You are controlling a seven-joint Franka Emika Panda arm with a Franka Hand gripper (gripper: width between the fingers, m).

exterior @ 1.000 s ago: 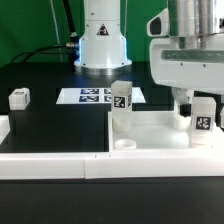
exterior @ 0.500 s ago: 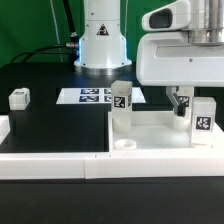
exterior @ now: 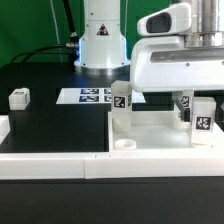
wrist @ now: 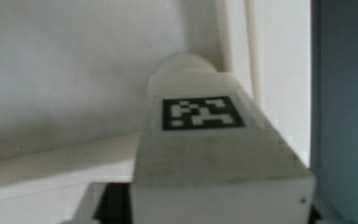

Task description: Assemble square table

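Observation:
The square table top [exterior: 160, 128] lies as a white rimmed slab at the exterior view's right. One tagged leg [exterior: 120, 100] stands upright at its far left corner. Another tagged leg [exterior: 203, 116] stands upright at its right side. My gripper [exterior: 192, 104] reaches down onto that right leg. In the wrist view this leg [wrist: 202, 150] fills the whole gap between my jaws, and the dark finger [wrist: 115, 205] lies against its side. My gripper [wrist: 202, 208] is closing on it. A loose leg [exterior: 18, 97] lies far off at the exterior view's left.
The marker board [exterior: 92, 96] lies flat behind the slab, in front of the robot base [exterior: 100, 45]. Long white border rails [exterior: 55, 165] run along the front edge. An empty round socket [exterior: 125, 144] shows at the slab's near left corner.
My hand has turned above the slab. The jaws, wide apart before, are closing in on the right leg.

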